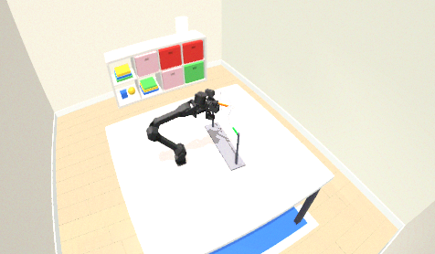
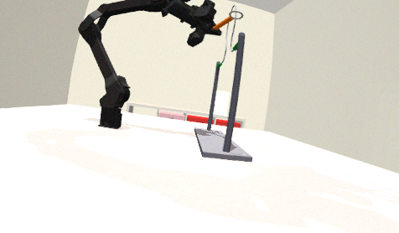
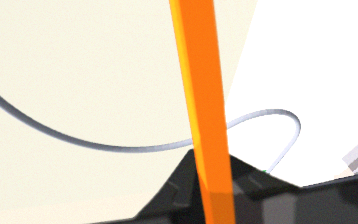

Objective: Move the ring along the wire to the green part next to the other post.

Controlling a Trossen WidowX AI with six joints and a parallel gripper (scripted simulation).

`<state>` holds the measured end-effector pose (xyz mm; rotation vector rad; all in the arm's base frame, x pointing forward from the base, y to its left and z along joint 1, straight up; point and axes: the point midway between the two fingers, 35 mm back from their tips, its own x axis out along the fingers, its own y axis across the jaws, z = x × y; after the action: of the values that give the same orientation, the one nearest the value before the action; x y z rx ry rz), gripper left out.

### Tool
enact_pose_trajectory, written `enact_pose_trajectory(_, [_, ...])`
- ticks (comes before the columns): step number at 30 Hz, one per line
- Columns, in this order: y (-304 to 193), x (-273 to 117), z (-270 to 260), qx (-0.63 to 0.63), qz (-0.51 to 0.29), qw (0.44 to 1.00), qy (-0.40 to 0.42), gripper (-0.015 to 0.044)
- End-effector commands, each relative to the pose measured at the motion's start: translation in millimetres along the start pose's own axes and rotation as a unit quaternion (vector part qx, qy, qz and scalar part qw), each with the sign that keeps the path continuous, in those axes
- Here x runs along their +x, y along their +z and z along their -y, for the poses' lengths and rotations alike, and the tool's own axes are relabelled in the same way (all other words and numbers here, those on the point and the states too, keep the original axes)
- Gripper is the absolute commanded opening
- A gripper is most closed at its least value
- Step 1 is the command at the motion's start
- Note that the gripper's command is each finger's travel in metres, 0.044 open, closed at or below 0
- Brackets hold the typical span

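My gripper (image 1: 218, 104) (image 2: 215, 28) (image 3: 202, 155) is shut on the orange handle (image 1: 223, 105) (image 2: 223, 23) (image 3: 207, 90). The handle slants up to the ring (image 2: 242, 16), which is high around the upper bend of the grey wire (image 2: 226, 42) (image 3: 130, 149). I cannot tell whether ring and wire touch. The near green part (image 1: 236, 131) (image 2: 235, 47) is at the top of the near post (image 1: 238, 148) (image 2: 234, 96). The far green part (image 2: 219, 65) is at the far post (image 1: 213, 122) (image 2: 213, 96). The ring is out of the wrist view.
The grey base plate (image 1: 227, 153) (image 2: 223, 147) carries both posts on the white table (image 1: 184, 196) (image 2: 139, 188). The arm reaches in from the left in the top and exterior views. A shelf (image 1: 154, 51) with coloured boxes stands beyond the table.
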<state>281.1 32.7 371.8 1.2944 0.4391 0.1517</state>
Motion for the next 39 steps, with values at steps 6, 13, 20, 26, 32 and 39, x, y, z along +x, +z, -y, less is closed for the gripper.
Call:
enact_pose_trajectory(6, [1.3,-1.4,-2.2,-0.028,0.008,1.000,-0.009,-0.0150])
enact_pose_trajectory(13, [1.4,-1.3,-0.6,-0.047,0.011,0.999,-0.020,-0.0150])
enact_pose_trajectory(20, [1.6,-1.1,1.1,-0.067,0.014,0.997,-0.031,-0.0150])
enact_pose_trajectory(26, [1.8,-1.0,2.6,-0.084,0.016,0.996,-0.040,-0.0150])
enact_pose_trajectory(32, [2.1,-0.9,4.2,-0.103,0.019,0.993,-0.051,-0.0150])
enact_pose_trajectory(39, [2.5,-0.9,6.2,-0.126,0.023,0.990,-0.063,-0.0150])
